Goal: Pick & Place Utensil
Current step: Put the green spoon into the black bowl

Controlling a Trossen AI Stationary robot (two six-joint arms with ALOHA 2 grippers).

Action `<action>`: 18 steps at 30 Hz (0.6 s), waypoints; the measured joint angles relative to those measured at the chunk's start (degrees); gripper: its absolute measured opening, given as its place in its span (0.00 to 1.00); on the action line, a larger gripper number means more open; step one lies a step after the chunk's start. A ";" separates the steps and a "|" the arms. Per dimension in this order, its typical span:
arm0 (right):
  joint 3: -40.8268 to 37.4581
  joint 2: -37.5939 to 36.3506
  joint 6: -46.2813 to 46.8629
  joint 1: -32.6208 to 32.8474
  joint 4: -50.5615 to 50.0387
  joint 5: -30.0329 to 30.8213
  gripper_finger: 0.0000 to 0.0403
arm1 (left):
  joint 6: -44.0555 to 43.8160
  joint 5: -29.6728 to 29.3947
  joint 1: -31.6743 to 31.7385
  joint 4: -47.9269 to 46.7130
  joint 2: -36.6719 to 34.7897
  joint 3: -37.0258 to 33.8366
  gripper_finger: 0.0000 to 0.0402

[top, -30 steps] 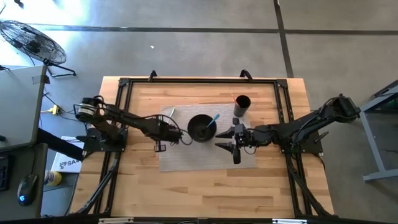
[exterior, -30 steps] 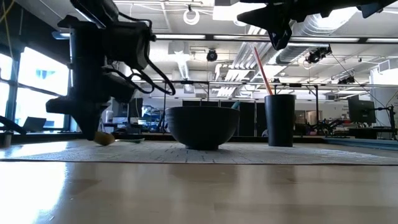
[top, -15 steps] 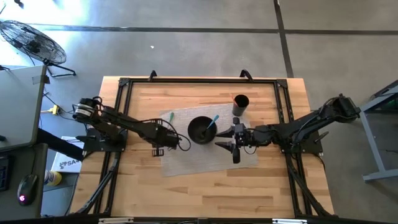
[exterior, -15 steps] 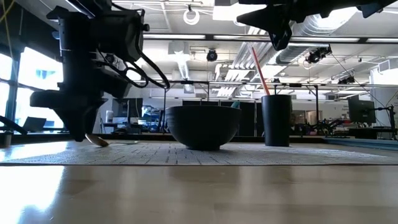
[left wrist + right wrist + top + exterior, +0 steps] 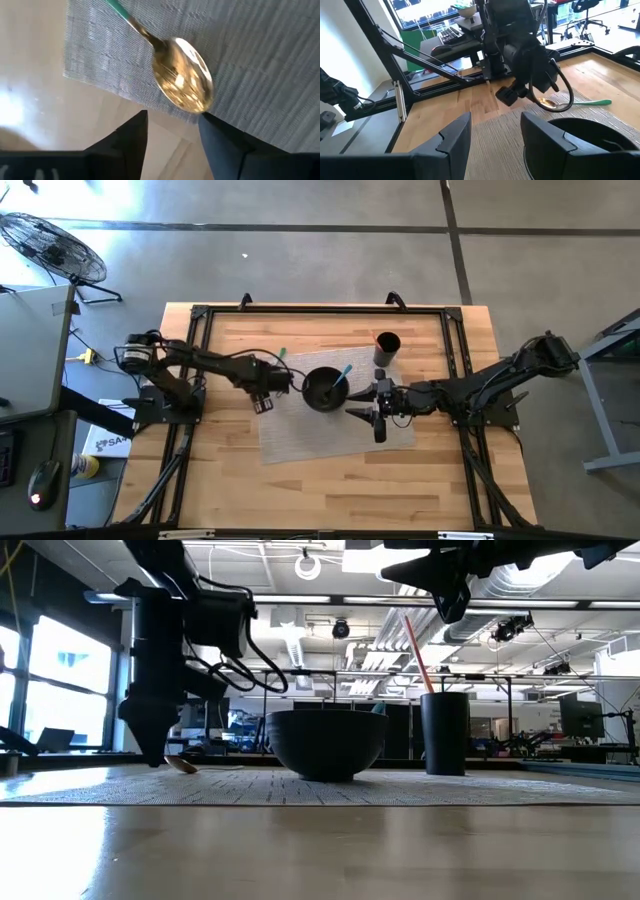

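On the far left corner of the grey woven mat, just left of the black bowl, lies a gold spoon with a green handle, its bowl near the mat's edge and its handle running off toward the far side. The left gripper hangs right over it, and from its own wrist view the two dark fingers stand apart with the spoon's bowl lying free on the weave beyond them, not pinched by anything. From table height the same gripper points down with its tips close to the mat and the spoon's bowl just beside them. So I'd say the step in hand is the grasp itself: the utensil is on the mat, not yet in a grip, and the fingers are lined up short of it. The next move, as I judge it, needs the fingers brought over the narrow neck or handle and lowered to the weave before closing, since a flat spoon on cloth gives little to bite on and may skid. The right gripper waits just right of the bowl, above the mat, fingers spread wide and holding nothing. A second, blue-handled utensil rests in the bowl, and a dark cup with a red straw stands on the far side of the mat.
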 joint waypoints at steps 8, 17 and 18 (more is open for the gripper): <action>0.00 0.00 -0.04 0.00 -0.16 0.12 0.41 | 1.09 1.41 0.40 -6.67 -3.34 0.00 0.37; 0.00 0.00 0.50 0.00 -0.61 1.64 0.41 | -4.62 2.45 5.50 8.13 -12.86 -0.94 0.35; 0.00 0.00 1.01 0.00 -0.69 1.61 0.41 | -5.64 3.21 6.25 10.51 -12.78 -1.21 0.36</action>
